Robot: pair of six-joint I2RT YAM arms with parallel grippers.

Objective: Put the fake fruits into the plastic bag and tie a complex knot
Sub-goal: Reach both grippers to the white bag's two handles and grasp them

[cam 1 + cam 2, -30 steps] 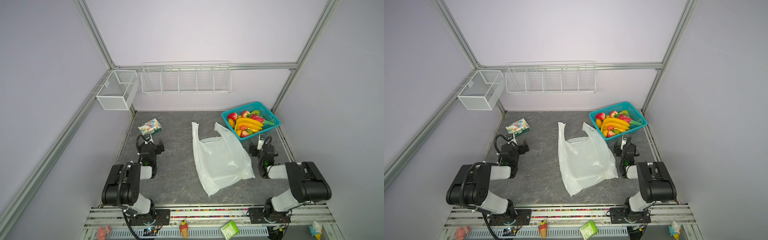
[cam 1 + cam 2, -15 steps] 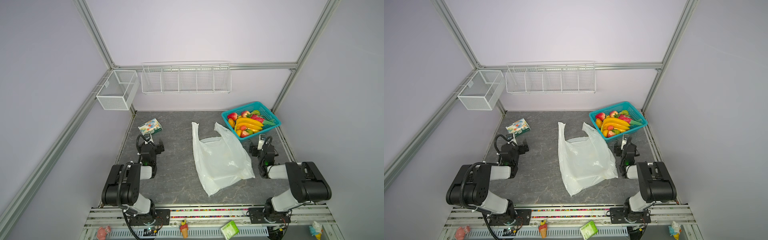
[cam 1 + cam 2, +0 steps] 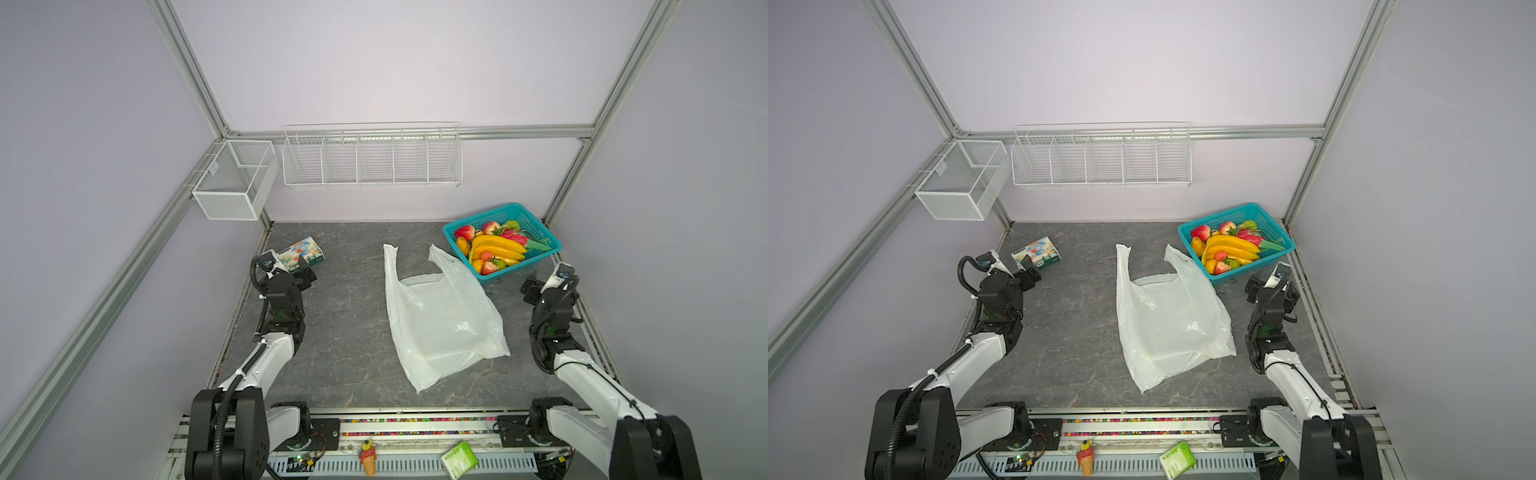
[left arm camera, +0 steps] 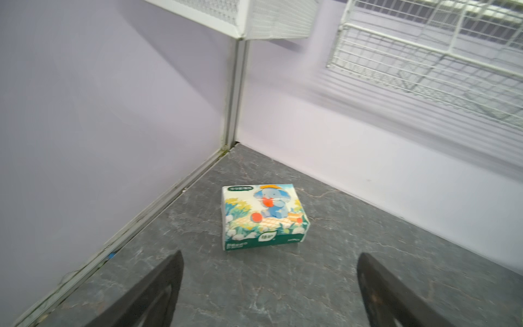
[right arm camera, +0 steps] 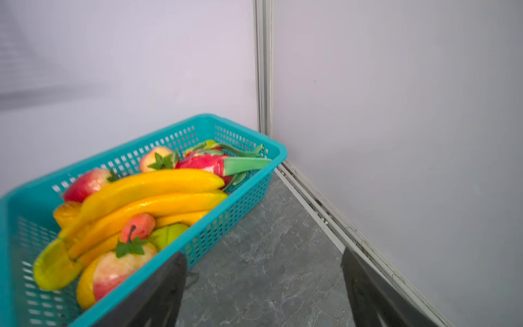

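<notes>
Both top views: the thin translucent white plastic bag (image 3: 440,320) lies flat on the surface (image 3: 340,332), mouth collapsed, so anything dropped may shove it aside. Left wrist: left tool (image 4: 270,256) released, empty, facing a printed cardboard box (image 4: 263,218). Right wrist: right tool (image 5: 262,252) released beside the teal lattice basket (image 5: 240,198) — its glossy plastic toy fruits (image 5: 158,184) may slip.

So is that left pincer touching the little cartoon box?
Apart. The left wrist view shows bare table between the box and the tips of the open left pincer.
</notes>
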